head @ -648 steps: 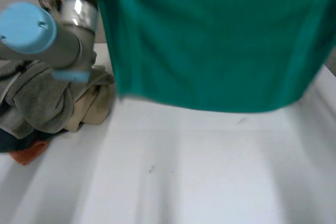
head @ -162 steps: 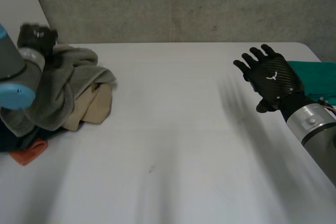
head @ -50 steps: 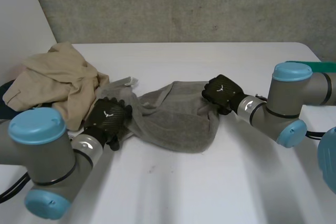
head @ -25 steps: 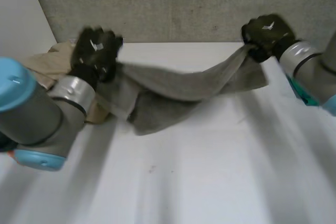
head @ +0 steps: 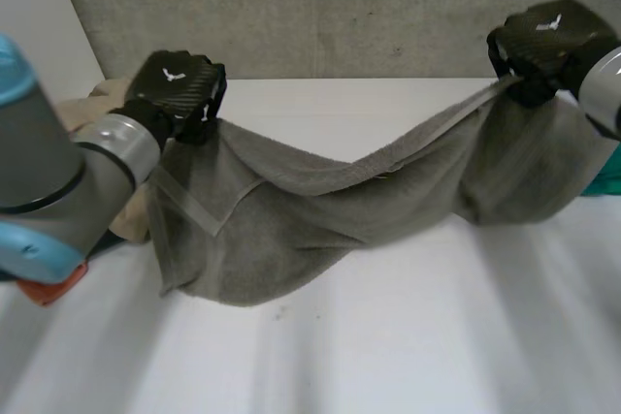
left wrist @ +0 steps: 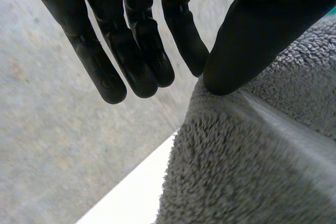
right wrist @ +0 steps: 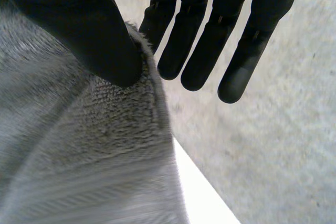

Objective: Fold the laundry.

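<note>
A grey towel (head: pixel 320 206) hangs stretched between my two hands above the white table (head: pixel 388 336), sagging in the middle with its lower edge near the tabletop. My left hand (head: pixel 178 92) pinches one top corner; in the left wrist view the thumb (left wrist: pixel 262 35) presses the towel (left wrist: pixel 262 161) against a finger (left wrist: pixel 131 51). My right hand (head: pixel 548 46) holds the other top corner; in the right wrist view its thumb (right wrist: pixel 94 35) clamps the towel (right wrist: pixel 79 156) against a finger (right wrist: pixel 157 19).
A pile of laundry with a beige cloth (head: pixel 82 104) and an orange piece (head: pixel 44 290) lies at the table's left, behind my left arm. A green cloth (head: pixel 608 174) lies at the right edge. A concrete wall (head: pixel 340 7) stands behind the table.
Both hands closed on the grey towel on the table, lifted it and moved apart. The towel now hangs spread wider, and the right hand has gone further right.
</note>
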### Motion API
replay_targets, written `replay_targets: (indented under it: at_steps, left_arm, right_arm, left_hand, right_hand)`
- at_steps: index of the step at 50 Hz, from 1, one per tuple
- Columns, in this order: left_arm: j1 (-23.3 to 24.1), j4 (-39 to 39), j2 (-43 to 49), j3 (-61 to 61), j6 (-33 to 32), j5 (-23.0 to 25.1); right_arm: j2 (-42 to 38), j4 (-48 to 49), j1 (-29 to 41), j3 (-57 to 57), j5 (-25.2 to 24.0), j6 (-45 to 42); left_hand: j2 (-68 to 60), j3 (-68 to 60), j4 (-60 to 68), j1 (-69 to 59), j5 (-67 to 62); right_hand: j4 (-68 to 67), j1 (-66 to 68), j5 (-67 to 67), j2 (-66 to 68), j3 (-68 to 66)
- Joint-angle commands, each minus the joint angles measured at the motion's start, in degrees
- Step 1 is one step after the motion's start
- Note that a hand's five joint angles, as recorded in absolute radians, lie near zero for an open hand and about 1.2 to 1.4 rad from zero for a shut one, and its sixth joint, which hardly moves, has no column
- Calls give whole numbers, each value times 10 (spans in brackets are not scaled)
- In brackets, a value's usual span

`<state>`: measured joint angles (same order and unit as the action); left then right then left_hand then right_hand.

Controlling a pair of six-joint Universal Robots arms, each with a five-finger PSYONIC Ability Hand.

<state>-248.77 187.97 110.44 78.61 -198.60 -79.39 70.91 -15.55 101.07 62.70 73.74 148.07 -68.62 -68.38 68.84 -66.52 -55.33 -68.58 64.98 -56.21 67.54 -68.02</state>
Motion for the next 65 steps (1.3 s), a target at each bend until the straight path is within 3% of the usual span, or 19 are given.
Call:
replay_targets:
  at_steps: [1,5,10,13,19,25,31,36,41,42,43,44,45,50,59,65]
  left_arm:
    - [6,43,126,-188,8,3]
    - [4,135,131,-278,83,-3]
    - [2,264,101,-293,225,-4]
    - [1,265,71,-280,243,-3]
    - [0,188,21,-196,240,0]
    - [-15,89,10,-106,219,-2]
    - [-18,43,28,7,110,-3]
    - [-15,35,127,16,2,-19]
    - [-3,37,197,-21,-35,-60]
    - [-1,38,204,-28,-36,-66]
    - [0,38,210,-35,-36,-69]
    - [2,37,215,-42,-36,-74]
    - [3,37,214,-43,-36,-74]
    - [6,36,164,-22,-35,-72]
    - [7,40,9,161,-44,-74]
    - [0,42,-37,253,-44,-71]
  right_arm:
    - [-97,100,6,-100,95,-15]
    - [-89,255,5,-109,132,7]
    - [-45,424,6,-52,117,39]
    - [1,464,5,-8,82,44]
    - [45,440,1,70,31,48]
    - [65,323,0,158,1,37]
    - [56,238,0,267,-47,14]
    - [1,240,5,328,-43,-31]
    - [-61,257,7,329,-12,-44]
    - [-66,264,11,330,8,-43]
    - [-67,268,12,331,17,-42]
    - [-67,271,15,332,27,-42]
    - [-67,276,18,333,35,-41]
    - [-63,295,20,342,64,-41]
    - [-60,295,18,349,67,-41]
    - [-60,294,21,352,67,-41]
  left_hand:
    - [-114,-116,112,-135,-147]
    - [-114,-116,112,-135,-147]
    - [-114,-116,112,-135,-147]
    - [-114,-116,112,-135,-147]
    - [-114,-116,112,-135,-147]
    - [-114,-116,112,-135,-147]
    - [-114,-116,112,-135,-147]
    - [-114,-116,112,-135,-147]
    - [-114,-116,112,-135,-147]
    - [-96,-98,94,-117,-129]
    - [26,24,-28,5,-7]
    - [259,256,-261,238,226]
    - [313,310,-315,292,280]
    - [312,309,-314,291,279]
    - [201,198,-203,180,168]
    - [194,191,-196,173,161]
  right_hand:
    - [-114,150,-138,125,-120]
    - [-114,150,-138,125,-120]
    - [-114,150,-138,125,-120]
    - [-114,150,-138,125,-120]
    - [-114,150,-138,125,-120]
    - [-114,150,-138,125,-120]
    - [-114,150,-138,125,-120]
    - [-114,150,-138,125,-120]
    - [-114,150,-138,125,-120]
    - [-114,150,-138,125,-120]
    - [-114,150,-138,125,-120]
    - [-114,150,-138,125,-120]
    - [-114,150,-138,125,-120]
    - [-114,150,-138,125,-120]
    - [-114,150,-138,125,-120]
    - [-114,150,-138,125,-120]
